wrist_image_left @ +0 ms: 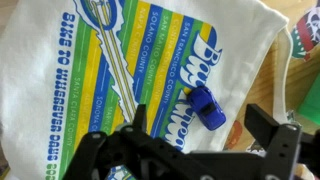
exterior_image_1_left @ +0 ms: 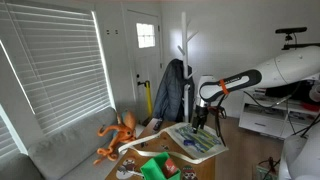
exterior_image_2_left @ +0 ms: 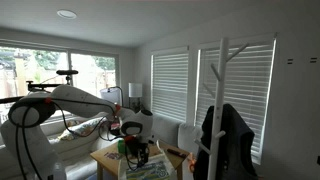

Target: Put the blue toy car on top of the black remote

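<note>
The blue toy car [wrist_image_left: 205, 107] lies on a white cloth bag [wrist_image_left: 90, 90] printed with coloured stripes and blue letters, near the bag's right edge. My gripper [wrist_image_left: 200, 128] is open and empty. It hangs above the bag, and the car is not between its black fingers. In both exterior views the gripper [exterior_image_1_left: 200, 122] [exterior_image_2_left: 136, 150] points down over the bag [exterior_image_1_left: 197, 142] on the low wooden table [exterior_image_1_left: 208, 160]. I can make out the black remote on the table in the exterior views.
An orange plush octopus [exterior_image_1_left: 118, 134] sits on the grey sofa [exterior_image_1_left: 60, 150]. A green object [exterior_image_1_left: 155, 168] lies at the table's near end. A white coat rack with a dark jacket [exterior_image_1_left: 172, 90] stands behind the table and also shows in an exterior view [exterior_image_2_left: 222, 120].
</note>
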Controlling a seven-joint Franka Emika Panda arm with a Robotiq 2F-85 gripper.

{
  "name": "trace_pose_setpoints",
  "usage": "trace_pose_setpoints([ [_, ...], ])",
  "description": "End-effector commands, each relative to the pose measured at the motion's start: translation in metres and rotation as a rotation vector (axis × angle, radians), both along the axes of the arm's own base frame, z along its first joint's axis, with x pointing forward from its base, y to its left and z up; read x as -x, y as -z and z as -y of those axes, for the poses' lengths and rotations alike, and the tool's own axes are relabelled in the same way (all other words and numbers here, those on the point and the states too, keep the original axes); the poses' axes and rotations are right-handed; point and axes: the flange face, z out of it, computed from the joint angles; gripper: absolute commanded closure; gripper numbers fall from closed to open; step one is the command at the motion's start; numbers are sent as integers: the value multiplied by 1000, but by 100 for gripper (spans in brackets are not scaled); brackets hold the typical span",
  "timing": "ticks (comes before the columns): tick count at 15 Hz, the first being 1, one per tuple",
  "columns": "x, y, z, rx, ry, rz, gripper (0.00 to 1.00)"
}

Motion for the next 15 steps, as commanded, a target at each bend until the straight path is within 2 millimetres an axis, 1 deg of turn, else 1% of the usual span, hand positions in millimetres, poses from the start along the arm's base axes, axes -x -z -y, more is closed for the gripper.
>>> trace_pose_setpoints([
  [1, 0, 0, 0, 0, 0, -1, 0],
  [6, 0, 0, 0, 0, 0, -1, 0],
  [7, -5, 1, -3, 33, -28, -14, 0],
  [9, -23, 4, -18, 84, -106, -49, 0],
  [11, -39, 7, -27, 186, -125, -117, 0],
  [13, -54, 15, -36, 255, -189, -178, 0],
  [15, -71, 26, -46, 278, -266, -202, 0],
])
